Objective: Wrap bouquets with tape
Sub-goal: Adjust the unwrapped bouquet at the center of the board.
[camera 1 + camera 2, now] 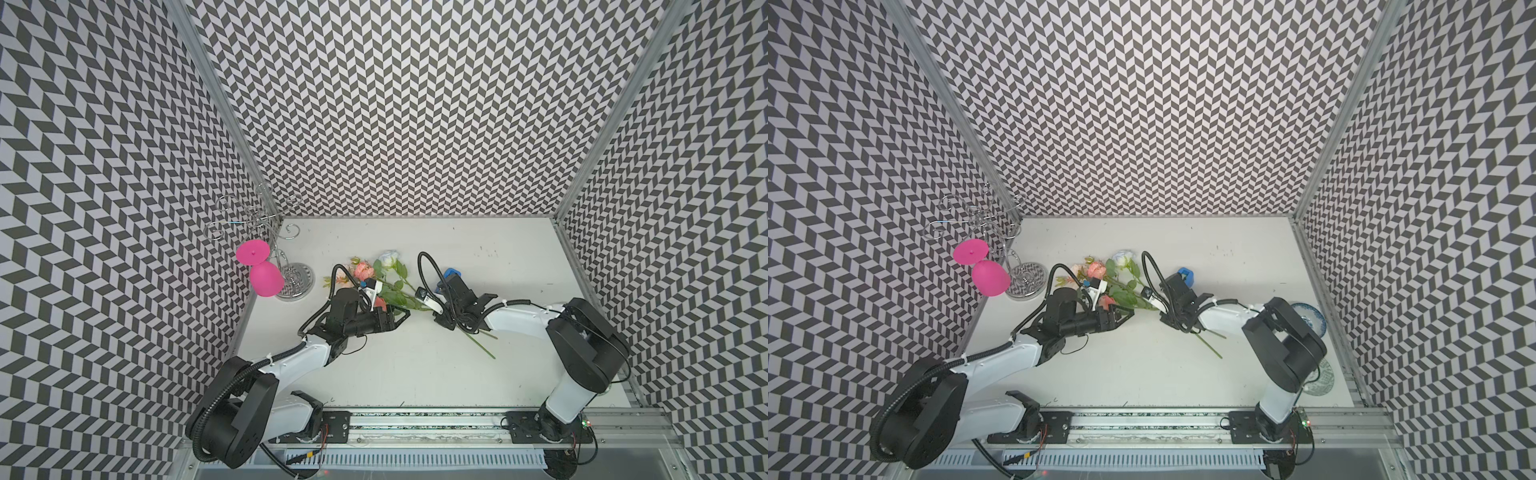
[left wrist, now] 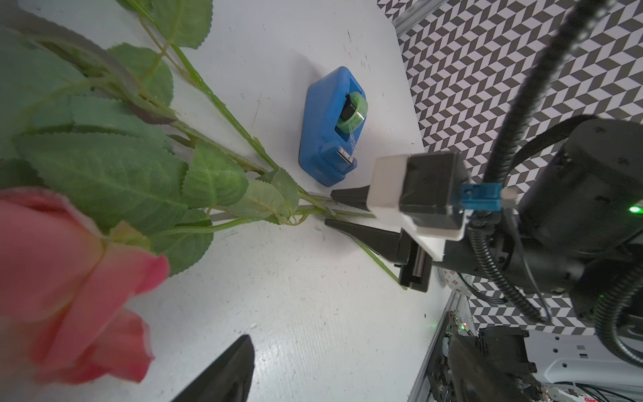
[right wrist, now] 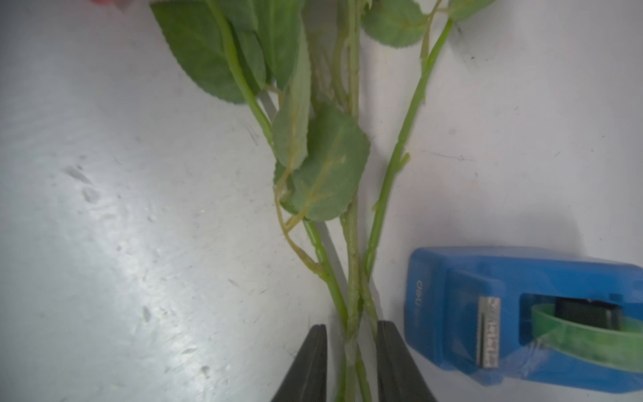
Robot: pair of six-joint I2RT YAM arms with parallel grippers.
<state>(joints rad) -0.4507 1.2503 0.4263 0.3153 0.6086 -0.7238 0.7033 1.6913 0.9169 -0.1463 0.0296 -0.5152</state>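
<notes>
Bouquet (image 1: pixel 397 293) is laid flat mid-table on the white table (image 1: pixel 415 374). Long axis is run diagonally: cut stem ends are pointed front-right, blooms back-left. Stems are thin, green and plastic-looking, with small nubs. Leaves are matte, serrated and veined.

Stems are crossed and bunched where the right gripper (image 3: pixel 351 329) is set astride them. Black tapered fingers (image 3: pixel 311 362) are seen either side, slightly parted, with a gap visible on one side, so the bunch is bracketed, not squeezed.

Left gripper (image 1: pixel 402 319) is spread wide at the leafy section, nothing pinched. A soft pink bloom (image 2: pixel 52 278) is seen blurred, close against its wrist camera.

Tape dispenser (image 3: pixel 487 313) is parked just beside the stems, on the right gripper's far side. It is a rounded block of glossy blue moulded plastic, with the serrated metal cutter (image 3: pixel 489 332) end turned toward the stems. A translucent green roll (image 2: pixel 355 111) is seated on a black core.

Farther back, a peach bloom (image 1: pixel 363 270) and a white bloom (image 1: pixel 388 257) are found. At the back-left corner, a pink goblet (image 1: pixel 266 278) is hung bowl-down on a chromed wire rack (image 1: pixel 297 282).
</notes>
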